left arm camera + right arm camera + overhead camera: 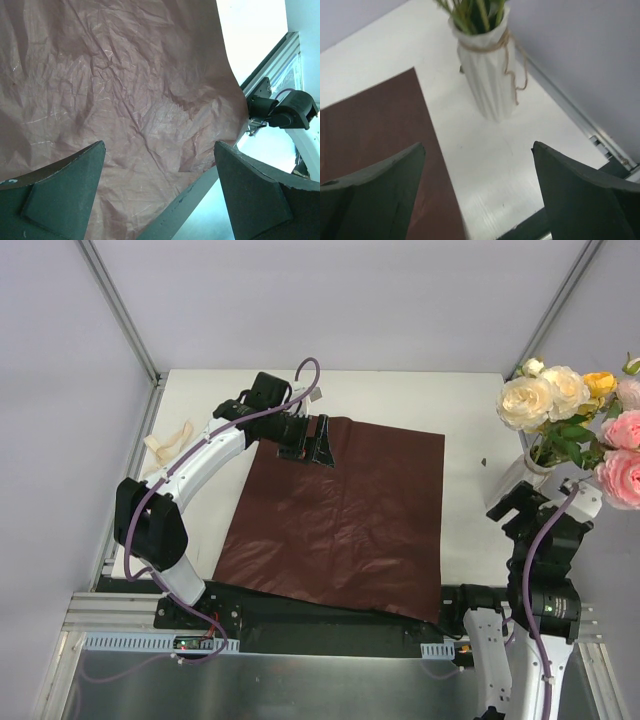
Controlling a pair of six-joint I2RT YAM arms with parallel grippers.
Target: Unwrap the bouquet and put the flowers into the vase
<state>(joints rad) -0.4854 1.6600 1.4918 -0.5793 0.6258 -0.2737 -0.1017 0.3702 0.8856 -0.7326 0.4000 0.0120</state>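
The bouquet's maroon wrapping paper (340, 510) lies spread flat on the white table, with no flowers in it. The flowers (565, 405), pink, cream and yellow roses, stand in the white ribbed vase (528, 472) at the right edge. In the right wrist view the vase (487, 75) holds green stems (472, 12), and twine circles its neck. My right gripper (479, 150) is open and empty, just short of the vase. It shows beside the vase in the top view too (512, 504). My left gripper (318, 445) hovers open over the paper's far edge, holding nothing.
A loose cream ribbon (170, 445) lies at the table's left edge. Metal frame posts and grey walls close in the table (470, 410). The paper's near edge hangs over the front rail (330, 605). The right arm's base (282, 107) shows in the left wrist view.
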